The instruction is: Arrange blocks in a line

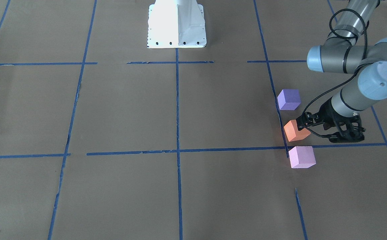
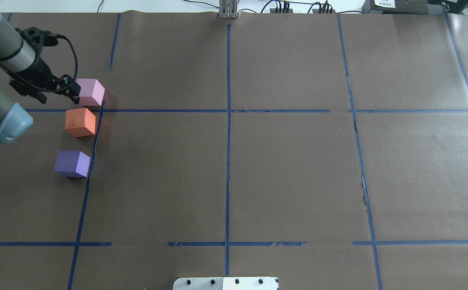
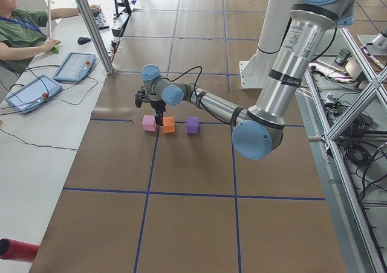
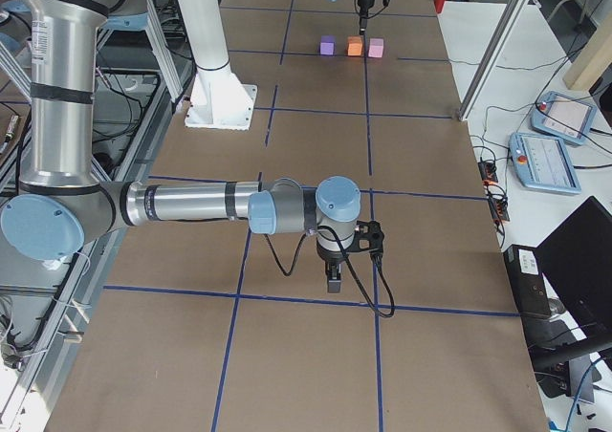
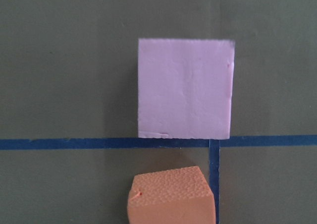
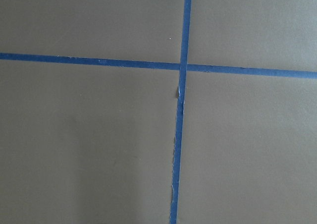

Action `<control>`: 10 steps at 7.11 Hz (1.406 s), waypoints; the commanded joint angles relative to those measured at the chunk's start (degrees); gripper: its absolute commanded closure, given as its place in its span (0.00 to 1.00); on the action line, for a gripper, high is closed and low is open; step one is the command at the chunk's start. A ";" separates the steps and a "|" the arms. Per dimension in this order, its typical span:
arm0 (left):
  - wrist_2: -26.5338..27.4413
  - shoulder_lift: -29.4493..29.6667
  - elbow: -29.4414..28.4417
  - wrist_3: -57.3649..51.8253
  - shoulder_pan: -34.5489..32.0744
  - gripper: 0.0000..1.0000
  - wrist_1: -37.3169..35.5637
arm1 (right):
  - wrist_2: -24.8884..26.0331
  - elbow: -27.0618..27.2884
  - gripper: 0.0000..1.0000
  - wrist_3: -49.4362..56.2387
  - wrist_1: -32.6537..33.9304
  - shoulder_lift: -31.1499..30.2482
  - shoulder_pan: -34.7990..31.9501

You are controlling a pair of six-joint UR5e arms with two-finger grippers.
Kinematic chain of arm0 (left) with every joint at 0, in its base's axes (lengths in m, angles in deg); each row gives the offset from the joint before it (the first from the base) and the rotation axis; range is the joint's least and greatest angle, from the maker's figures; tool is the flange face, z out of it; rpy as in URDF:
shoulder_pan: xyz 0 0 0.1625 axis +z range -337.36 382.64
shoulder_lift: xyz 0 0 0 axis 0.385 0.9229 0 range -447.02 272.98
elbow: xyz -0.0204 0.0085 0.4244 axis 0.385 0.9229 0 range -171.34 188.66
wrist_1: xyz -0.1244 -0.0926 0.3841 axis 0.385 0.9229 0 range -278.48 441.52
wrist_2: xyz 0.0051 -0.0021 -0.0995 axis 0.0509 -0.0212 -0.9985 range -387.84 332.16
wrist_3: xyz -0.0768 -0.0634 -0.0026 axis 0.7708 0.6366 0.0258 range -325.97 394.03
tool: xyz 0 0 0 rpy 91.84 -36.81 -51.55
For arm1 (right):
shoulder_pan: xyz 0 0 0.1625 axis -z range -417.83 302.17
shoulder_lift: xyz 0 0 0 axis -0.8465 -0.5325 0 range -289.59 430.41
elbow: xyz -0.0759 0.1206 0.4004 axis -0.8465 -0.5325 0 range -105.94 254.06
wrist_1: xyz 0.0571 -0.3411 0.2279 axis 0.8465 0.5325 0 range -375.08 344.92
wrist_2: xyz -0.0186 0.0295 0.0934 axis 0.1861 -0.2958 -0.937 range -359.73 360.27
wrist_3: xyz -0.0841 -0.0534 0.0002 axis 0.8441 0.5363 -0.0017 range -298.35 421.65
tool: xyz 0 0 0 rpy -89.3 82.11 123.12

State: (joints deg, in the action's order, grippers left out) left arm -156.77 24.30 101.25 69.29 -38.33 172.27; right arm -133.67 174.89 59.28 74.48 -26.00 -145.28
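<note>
- Orange block (image 2: 80, 122) sits in the middle of the row, with the pale pink block (image 2: 90, 92) beyond it and the purple block (image 2: 72, 163) nearer the robot. All three rest on the brown paper just beside one blue tape line (image 2: 84, 193).
- Judged from this, the line is nearly made. The orange cube looks slightly turned against its neighbours, and its gap to the purple one is wider than its gap to the pink.
- Left gripper (image 2: 72, 91) hangs above the table beside the pink block and carries nothing. Its jaws stand wide open, and its wrist camera shows no fingers, only the pink cube with the orange one's edge below.
- Right gripper (image 4: 332, 277) hovers over bare paper well apart from the blocks, and I cannot tell whether its jaws are parted.
- Risk: pink and orange lie near each other, so a finger coming down between them could shove the wrong cube sideways.
- Risk: these cubes look light, so a grazing touch or an off-centre pinch would likely spin or slide one across the tape.
- Risk: correcting the orange cube's turn could itself break the row.
</note>
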 commanded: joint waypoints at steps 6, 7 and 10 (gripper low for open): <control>-0.62 -14.71 -4.07 -58.29 -28.85 0.00 -14.65 | 0.00 -0.02 0.00 0.00 0.00 0.00 0.00; -6.71 -17.16 -4.09 -57.16 -28.85 0.00 -14.20 | 0.00 -0.02 0.00 0.00 0.00 0.00 0.00; -11.08 -19.11 -4.17 -48.04 -31.40 0.00 -4.23 | 0.00 -0.02 0.00 0.00 0.00 0.00 0.00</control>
State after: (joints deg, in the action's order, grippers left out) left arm -167.18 5.65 97.30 17.28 -69.09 163.04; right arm -133.67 174.87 59.28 74.48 -26.00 -145.28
